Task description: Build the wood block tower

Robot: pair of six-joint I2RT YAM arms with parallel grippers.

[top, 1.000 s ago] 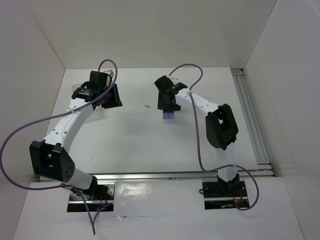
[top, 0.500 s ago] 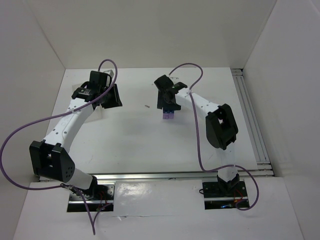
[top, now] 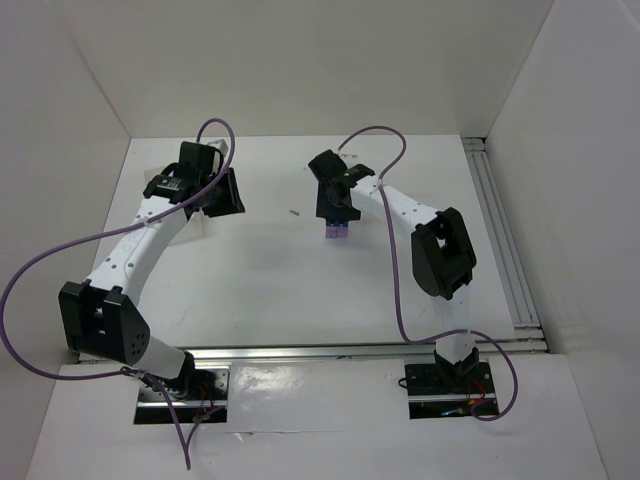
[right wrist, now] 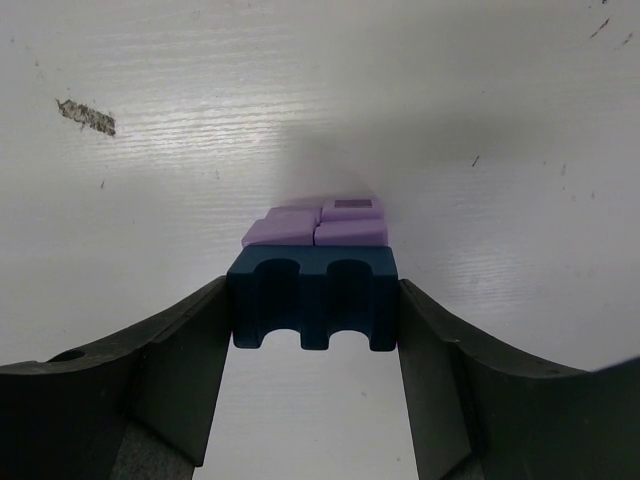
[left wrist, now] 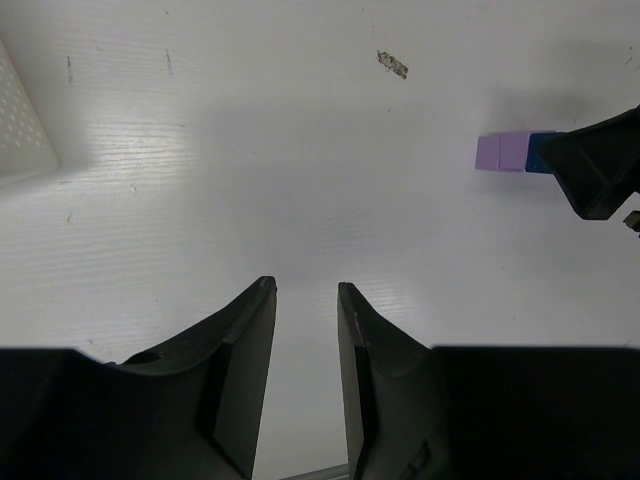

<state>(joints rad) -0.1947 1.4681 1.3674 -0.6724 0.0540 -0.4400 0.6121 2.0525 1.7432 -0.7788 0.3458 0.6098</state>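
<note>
Bright, even light fell from above on the white worktop (top: 260, 270) and walls (top: 300, 60), and shadows were soft. In the right wrist view a grey shadow spread beyond the purple blocks (right wrist: 318, 225); the dark blue block (right wrist: 312, 275) was sharp, while the near fingers of the right pincer (right wrist: 312, 300) blurred slightly. The left pincer (left wrist: 305, 290) showed almost black, with a dim patch ahead of it. The glossy front ledge (top: 330, 385) caught reflections

Held blue block (right wrist: 312, 295) touching purple blocks (right wrist: 315, 225)
</note>
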